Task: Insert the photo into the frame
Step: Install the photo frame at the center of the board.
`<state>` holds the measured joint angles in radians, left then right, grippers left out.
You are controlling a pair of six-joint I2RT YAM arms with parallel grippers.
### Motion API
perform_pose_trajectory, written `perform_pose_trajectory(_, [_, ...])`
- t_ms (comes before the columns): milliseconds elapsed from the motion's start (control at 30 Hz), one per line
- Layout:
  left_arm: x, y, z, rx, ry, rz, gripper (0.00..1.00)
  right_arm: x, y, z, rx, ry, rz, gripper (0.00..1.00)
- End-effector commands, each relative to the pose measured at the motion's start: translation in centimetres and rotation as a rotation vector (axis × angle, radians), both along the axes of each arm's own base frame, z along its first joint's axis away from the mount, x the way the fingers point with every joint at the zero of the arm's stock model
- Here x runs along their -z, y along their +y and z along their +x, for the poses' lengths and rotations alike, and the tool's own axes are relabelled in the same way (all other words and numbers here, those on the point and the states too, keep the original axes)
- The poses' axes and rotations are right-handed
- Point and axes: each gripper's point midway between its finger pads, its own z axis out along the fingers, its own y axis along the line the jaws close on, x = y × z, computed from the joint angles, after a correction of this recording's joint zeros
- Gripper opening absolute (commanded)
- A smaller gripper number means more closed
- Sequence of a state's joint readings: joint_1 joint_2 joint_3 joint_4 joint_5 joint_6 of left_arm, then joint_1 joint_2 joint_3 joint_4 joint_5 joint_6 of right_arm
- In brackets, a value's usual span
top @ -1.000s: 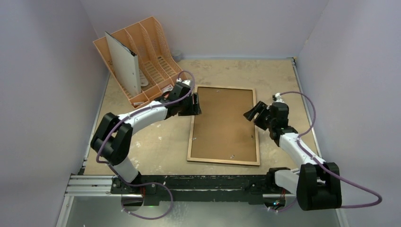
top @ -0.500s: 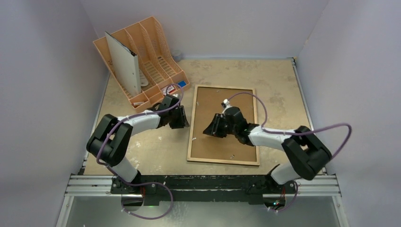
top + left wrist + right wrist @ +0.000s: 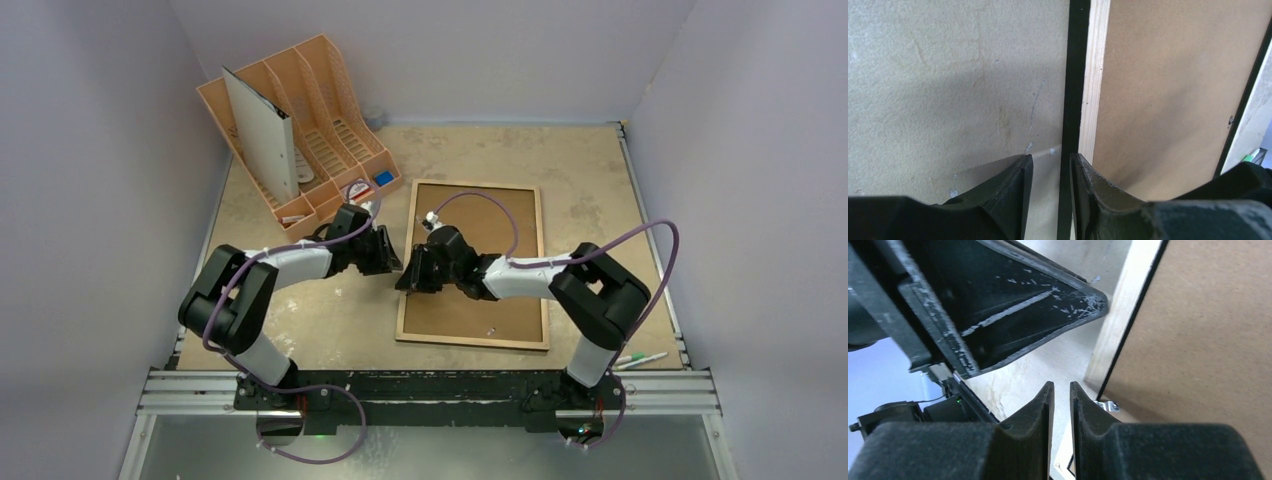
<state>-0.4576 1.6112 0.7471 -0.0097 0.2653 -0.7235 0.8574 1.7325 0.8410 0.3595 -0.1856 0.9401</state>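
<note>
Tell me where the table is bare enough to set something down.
Bare: the strip between the frame and the back wall, and the far-right corner. Crowded: the frame's left edge, where the left gripper and right gripper meet near the orange organizer; pens lie near-right.

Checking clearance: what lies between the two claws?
Only a bare strip of table, beside the frame's wood rim, seen in the right wrist view.

Plain pale lavender walls [image 3: 100, 150] enclosed the station on the left, far and right sides. The beige tabletop [image 3: 590, 170] was scuffed and stained. An aluminium rail [image 3: 190, 392] ran along its near edge. Lighting was even.
</note>
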Motion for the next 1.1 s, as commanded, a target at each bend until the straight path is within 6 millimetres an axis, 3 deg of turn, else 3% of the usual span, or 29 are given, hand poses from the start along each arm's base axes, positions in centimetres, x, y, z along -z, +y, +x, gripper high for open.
perform_pose_trajectory(0, [-2.1,-0.9,0.7,0.013,-0.053,-0.075,0.36,-0.4,-0.5,1.1,0.037,-0.038,-0.067,0.21])
perform_pose_trajectory(433, [-2.6,-1.7,0.8,0.035,-0.059,-0.122,0.47,2.3,-1.6,0.2,-0.047,-0.004,-0.203,0.23])
perform_pose_trajectory(1067, [0.6,-1.3,0.6,0.023,0.022,-0.065,0.49,3.3,-3.7,-2.9,-0.168,0.032,-0.251,0.23])
